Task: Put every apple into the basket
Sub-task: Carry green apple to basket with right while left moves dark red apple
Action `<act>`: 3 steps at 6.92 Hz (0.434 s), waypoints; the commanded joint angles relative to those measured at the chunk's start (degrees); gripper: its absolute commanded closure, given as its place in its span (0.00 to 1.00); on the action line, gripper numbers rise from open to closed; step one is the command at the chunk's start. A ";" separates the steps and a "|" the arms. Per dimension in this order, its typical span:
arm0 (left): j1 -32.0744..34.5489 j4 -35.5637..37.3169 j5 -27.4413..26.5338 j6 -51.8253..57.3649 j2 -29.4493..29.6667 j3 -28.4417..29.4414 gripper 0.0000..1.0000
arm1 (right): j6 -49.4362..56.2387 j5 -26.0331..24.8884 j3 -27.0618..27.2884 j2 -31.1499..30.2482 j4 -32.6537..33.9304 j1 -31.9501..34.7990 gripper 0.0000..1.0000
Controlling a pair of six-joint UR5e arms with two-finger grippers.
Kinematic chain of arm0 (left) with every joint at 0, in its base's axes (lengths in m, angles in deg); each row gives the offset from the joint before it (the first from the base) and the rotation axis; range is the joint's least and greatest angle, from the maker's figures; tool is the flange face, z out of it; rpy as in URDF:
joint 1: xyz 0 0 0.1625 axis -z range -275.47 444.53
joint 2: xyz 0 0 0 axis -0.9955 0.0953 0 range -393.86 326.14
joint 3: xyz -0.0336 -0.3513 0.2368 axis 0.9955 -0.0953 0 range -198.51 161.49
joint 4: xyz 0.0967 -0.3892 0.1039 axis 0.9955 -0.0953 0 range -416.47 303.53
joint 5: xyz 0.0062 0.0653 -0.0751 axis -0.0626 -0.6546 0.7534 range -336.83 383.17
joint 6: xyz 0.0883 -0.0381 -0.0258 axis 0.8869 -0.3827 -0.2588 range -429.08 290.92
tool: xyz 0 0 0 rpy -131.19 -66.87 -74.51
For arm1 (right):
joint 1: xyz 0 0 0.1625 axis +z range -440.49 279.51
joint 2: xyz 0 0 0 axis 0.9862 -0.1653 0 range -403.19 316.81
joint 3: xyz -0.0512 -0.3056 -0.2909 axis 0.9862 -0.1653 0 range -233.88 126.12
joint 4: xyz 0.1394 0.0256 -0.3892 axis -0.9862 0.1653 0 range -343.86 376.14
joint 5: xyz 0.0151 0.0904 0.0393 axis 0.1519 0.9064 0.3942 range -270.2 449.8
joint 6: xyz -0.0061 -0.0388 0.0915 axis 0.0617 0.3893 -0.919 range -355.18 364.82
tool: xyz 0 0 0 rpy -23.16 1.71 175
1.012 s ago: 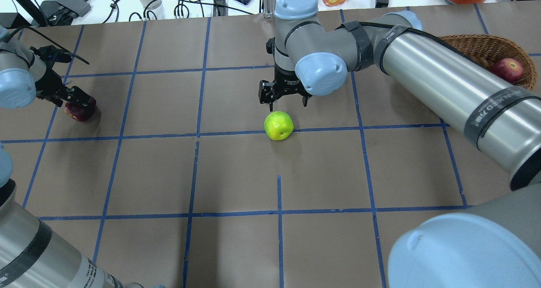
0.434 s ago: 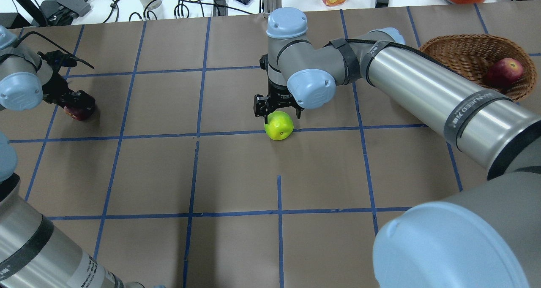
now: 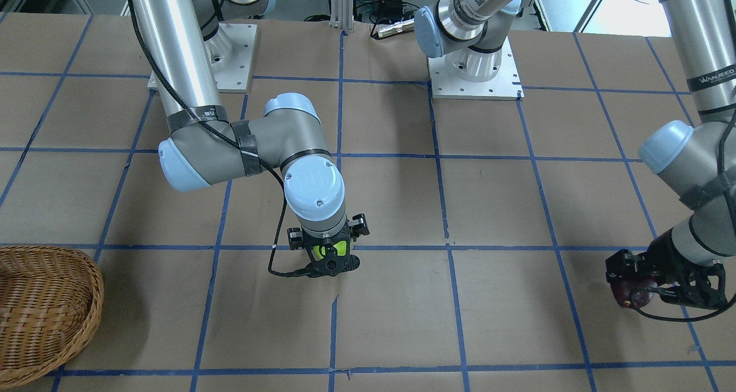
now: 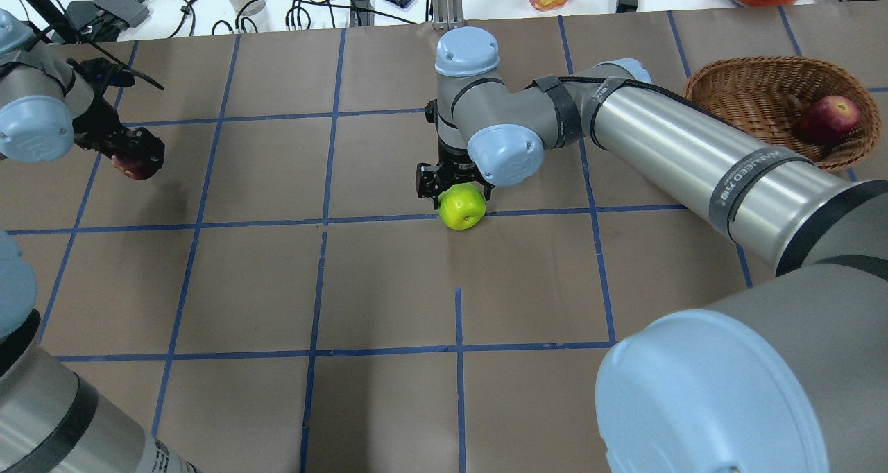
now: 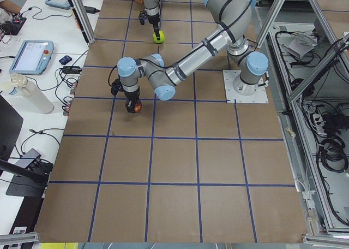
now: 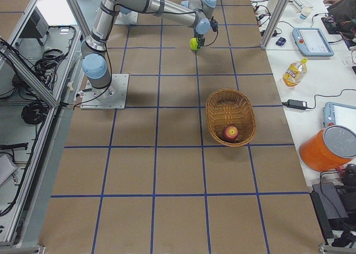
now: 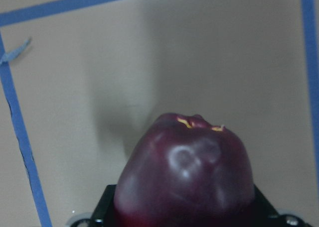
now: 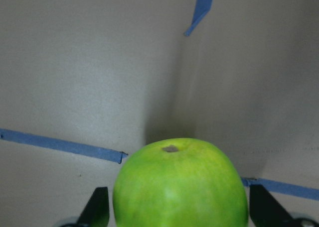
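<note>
My right hand (image 4: pixel 456 188) stands open astride the green apple (image 8: pixel 179 187); an off-centre closure could roll it. My left hand (image 4: pixel 139 155) grips the maroon apple (image 7: pixel 187 182); slippage possible.

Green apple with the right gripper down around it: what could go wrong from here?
1. The jaws of the right gripper straddle the green apple with little clearance; if one finger touches first, the round fruit may roll away.
2. The left gripper holds the maroon apple far from the basket, and the right arm lies between, so the carry might clash.
</note>
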 commanded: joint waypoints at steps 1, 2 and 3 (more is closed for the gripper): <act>9.19 -2.45 0.86 -14.99 -4.09 -0.29 0.70 | 0.61 -0.09 0.02 0.69 0.09 0.32 0.15; 14.47 -2.45 1.04 -23.51 -4.72 -0.38 0.69 | 1.14 -0.44 -0.16 0.60 0.18 0.14 0.90; 19.04 -2.36 1.22 -32.12 -4.46 -0.47 0.69 | 1.23 -1.05 -0.94 -0.27 0.01 -0.12 1.00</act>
